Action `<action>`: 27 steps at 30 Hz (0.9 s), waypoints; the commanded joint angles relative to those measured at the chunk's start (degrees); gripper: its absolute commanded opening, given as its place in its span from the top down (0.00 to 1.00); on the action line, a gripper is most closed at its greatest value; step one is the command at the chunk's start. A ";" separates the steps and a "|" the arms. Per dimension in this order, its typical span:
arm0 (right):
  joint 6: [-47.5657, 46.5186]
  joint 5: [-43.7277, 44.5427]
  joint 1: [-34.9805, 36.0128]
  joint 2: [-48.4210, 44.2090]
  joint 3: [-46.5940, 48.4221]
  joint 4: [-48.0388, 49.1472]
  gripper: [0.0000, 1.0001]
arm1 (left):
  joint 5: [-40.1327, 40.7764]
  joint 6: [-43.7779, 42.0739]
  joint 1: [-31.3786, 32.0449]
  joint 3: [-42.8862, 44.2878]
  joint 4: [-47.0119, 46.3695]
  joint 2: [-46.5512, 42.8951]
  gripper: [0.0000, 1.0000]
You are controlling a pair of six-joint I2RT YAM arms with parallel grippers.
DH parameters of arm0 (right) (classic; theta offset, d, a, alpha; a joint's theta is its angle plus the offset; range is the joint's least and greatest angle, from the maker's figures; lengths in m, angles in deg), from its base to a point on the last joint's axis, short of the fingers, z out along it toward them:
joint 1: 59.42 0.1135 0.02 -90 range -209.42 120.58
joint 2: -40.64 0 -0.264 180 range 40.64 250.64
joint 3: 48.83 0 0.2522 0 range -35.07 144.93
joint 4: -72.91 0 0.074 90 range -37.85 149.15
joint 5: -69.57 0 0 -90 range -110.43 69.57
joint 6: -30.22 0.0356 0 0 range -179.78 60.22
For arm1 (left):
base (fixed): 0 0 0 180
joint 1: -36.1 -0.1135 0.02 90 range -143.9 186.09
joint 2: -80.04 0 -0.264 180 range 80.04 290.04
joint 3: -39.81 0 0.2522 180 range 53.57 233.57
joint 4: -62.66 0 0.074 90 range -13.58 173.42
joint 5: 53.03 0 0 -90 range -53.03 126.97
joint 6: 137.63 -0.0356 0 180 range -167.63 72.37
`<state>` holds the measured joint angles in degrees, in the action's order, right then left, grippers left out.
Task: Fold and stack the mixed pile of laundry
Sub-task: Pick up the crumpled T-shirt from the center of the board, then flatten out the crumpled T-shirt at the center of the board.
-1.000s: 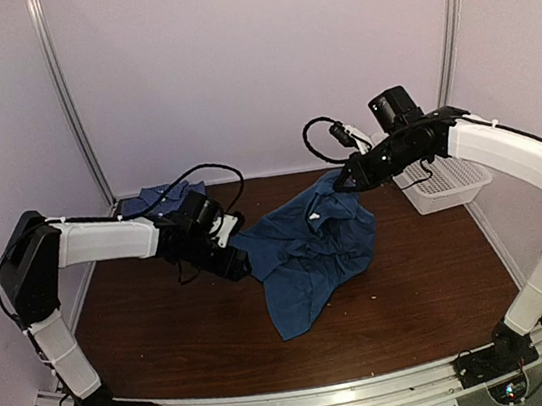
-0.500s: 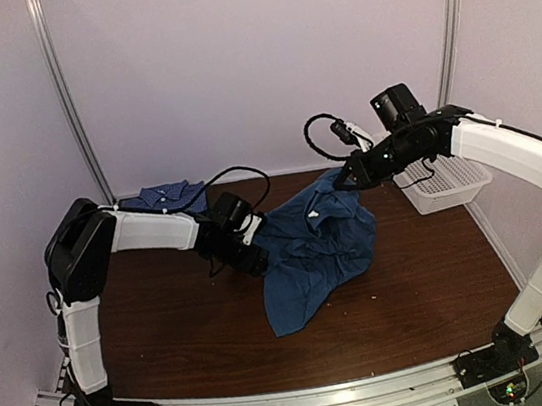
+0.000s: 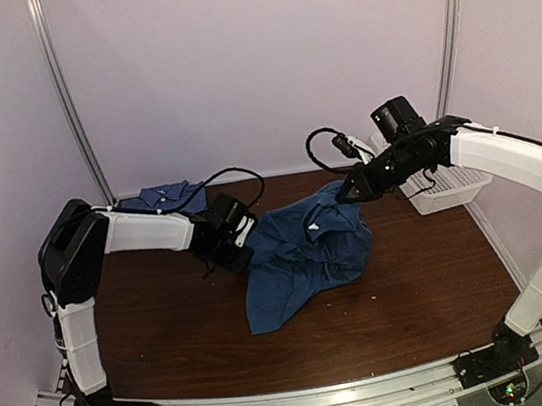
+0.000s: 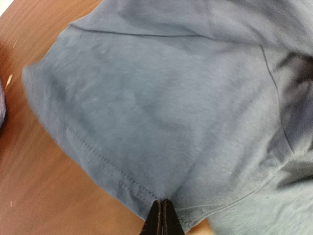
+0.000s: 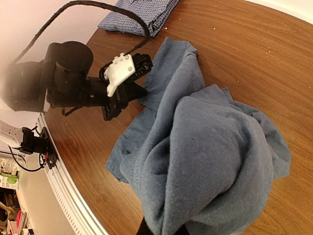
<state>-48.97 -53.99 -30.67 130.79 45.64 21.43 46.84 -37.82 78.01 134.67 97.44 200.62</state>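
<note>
Nearest the arms, the bare counter point(image 3: 415, 294) shows in front of the teal t-shirt point(image 3: 299, 260), which sits mid-counter as a rumpled heap with one loose flap trailing toward the near left. At the garment's left edge the left gripper point(image 4: 161, 215) is clenched on the stitched hem, its fingers pinched together with cloth between them. Farther back and to the right, the right gripper point(image 3: 350, 190) is clamped on the t-shirt's far edge, holding it raised so that the fabric drapes down from it. The step in hand looks like spreading this shirt flat before folding; the next move probably calls for the two arms to draw apart, pulling the cloth taut, then lower it smooth onto the counter. The checked shirt point(image 3: 159, 196) lies folded at the far left corner, well apart, and the white basket point(image 3: 445, 184) stands at the far right. Compared with a second ago, the left gripper has gone from spread beside the cloth to pinching the hem, and the near flap has shifted leftward.
</note>
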 commanded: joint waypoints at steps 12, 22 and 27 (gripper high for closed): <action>14.80 -10.40 15.71 -4.40 -3.85 15.25 1.00 | -10.84 3.39 -11.50 -7.57 1.56 -40.46 1.00; 27.93 -9.76 -2.77 -14.34 -30.02 26.35 0.98 | -16.46 3.65 -11.71 3.64 1.57 -43.22 1.00; 20.27 -3.67 -4.64 -13.00 -37.11 19.01 0.64 | -16.54 3.55 -12.38 1.52 1.72 -42.54 1.00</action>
<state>-23.86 -63.19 -36.09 117.08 10.98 46.35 31.36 -34.39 66.44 137.25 99.40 157.25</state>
